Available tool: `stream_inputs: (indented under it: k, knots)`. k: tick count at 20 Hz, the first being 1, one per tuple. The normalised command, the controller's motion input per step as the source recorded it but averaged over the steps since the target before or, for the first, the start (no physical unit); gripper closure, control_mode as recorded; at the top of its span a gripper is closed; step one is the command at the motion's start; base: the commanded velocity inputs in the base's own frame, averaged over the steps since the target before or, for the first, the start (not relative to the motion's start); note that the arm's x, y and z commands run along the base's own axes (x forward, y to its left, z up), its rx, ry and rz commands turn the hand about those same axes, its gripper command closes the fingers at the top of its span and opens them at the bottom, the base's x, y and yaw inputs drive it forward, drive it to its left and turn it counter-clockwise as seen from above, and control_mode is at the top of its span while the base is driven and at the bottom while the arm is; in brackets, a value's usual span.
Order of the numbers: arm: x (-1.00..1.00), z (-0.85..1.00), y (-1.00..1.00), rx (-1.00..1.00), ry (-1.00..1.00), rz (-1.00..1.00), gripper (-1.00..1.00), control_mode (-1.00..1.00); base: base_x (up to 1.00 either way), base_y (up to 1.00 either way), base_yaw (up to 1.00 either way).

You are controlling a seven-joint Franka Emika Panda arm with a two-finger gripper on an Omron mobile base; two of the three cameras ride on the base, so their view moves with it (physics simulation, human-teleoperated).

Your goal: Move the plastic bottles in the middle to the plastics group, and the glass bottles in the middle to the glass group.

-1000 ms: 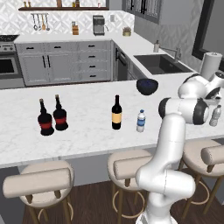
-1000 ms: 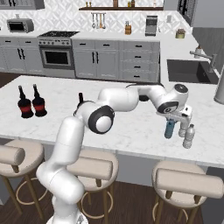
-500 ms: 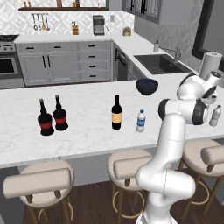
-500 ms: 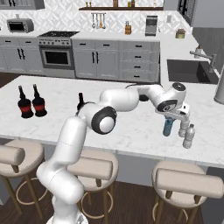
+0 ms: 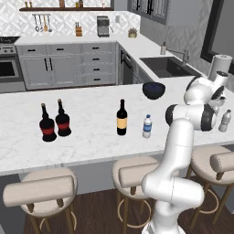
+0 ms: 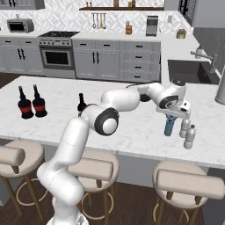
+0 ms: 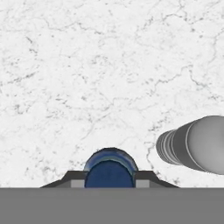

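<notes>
The gripper hangs over the right end of the marble island counter, its fingers clamped on the top of the blue-tinted water bottle, which stands upright below it with its base at or just above the stone (contact cannot be told). In the hand view the blue-tinted water bottle's cap sits squeezed between the two dark fingertips, and a greyish-clear plastic bottle shows just to its right. Two such greyish-clear bottles of the plastics group stand just beside the held one, near the counter's front edge. The clear water bottle with the blue label is in the middle of the island, just right of the slim wine bottle with the yellow-tan label. The two round red-labelled bottles stand side by side well to the left. A dark bowl rests behind the middle pair, and a white paper-towel roll stands at the far right
</notes>
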Motion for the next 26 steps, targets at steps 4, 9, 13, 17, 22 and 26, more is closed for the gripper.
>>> stream_inputs:
  k: [4, 9, 13, 17, 22, 26]
  knots:
    - [0.0, 0.0, 0.03, -0.01, 0.0, 0.0, 1.0, -1.0, 0.0, 0.0, 0.0]
    - [0.0, 0.0, 0.0, 0.0, 0.0, 0.0, -1.0, -1.0, 0.0, 0.0, 0.0]
    - [0.0, 0.01, 0.0, 0.0, 0.0, 0.0, -1.0, -1.0, 0.0, 0.0, 0.0]
    - [0.0, 0.18, 0.0, 0.0, 0.0, 0.0, -1.0, -1.0, 0.0, 0.0, 0.0]
    - [-0.03, 0.51, 0.15, 0.0, -0.01, 0.0, -1.0, -1.0, 0.0, 0.0, 0.0]
    - [-0.54, 0.27, 0.62, -0.02, -0.05, 0.05, -1.0, -1.0, 0.0, 0.0, 0.0]
